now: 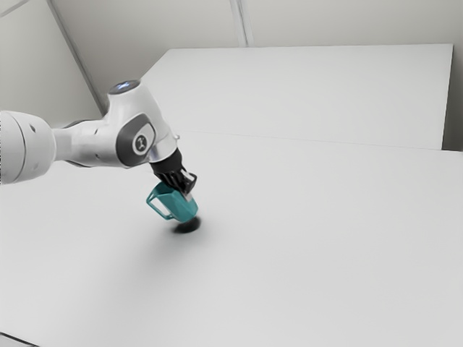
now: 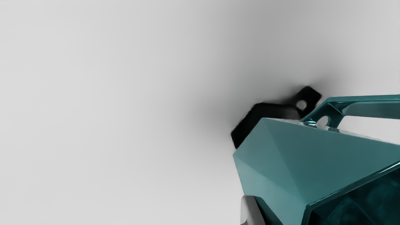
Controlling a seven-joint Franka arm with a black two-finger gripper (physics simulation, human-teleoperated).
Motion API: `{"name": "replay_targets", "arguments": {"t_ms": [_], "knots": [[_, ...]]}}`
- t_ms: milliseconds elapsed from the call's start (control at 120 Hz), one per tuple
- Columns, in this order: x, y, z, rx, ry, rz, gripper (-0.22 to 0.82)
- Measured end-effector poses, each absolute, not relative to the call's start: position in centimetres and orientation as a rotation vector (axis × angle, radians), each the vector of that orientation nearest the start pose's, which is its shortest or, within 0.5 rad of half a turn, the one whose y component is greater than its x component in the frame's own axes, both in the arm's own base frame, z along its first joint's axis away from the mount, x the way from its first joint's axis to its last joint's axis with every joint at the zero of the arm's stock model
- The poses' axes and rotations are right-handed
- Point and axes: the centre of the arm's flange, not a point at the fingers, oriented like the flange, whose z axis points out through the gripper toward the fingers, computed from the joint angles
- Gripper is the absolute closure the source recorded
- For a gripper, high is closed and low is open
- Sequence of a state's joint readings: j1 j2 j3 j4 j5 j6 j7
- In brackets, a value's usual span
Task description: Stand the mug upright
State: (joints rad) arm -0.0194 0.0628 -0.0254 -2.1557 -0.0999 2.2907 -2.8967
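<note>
The black two-finger hand clamps the tilted, faceted teal mug over the white tabletop, handle toward the exterior view's left.

Mug cut off by 2 wrist-view edges.

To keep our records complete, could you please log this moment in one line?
mug: tilted, not upright | end effector: at the mug | dark shadow: beneath
</note>
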Motion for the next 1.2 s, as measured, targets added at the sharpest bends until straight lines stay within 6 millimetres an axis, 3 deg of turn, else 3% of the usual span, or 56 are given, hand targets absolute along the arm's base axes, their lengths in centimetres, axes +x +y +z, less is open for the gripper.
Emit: {"name": "replay_targets", "arguments": {"t_ms": [283,442,825,1025,1200], "knots": [[56.0,-2.7,36.5,0.525,3.013,0.095,0.79],[55.8,-3.5,35.8,0.573,3.005,0.118,0.79],[55.6,-3.4,33.8,0.589,3.033,0.121,0.79],[55.5,-3.4,34.8,0.593,3.020,0.135,0.36],[55.2,-3.5,37.5,0.590,2.989,0.148,0.16]]}}
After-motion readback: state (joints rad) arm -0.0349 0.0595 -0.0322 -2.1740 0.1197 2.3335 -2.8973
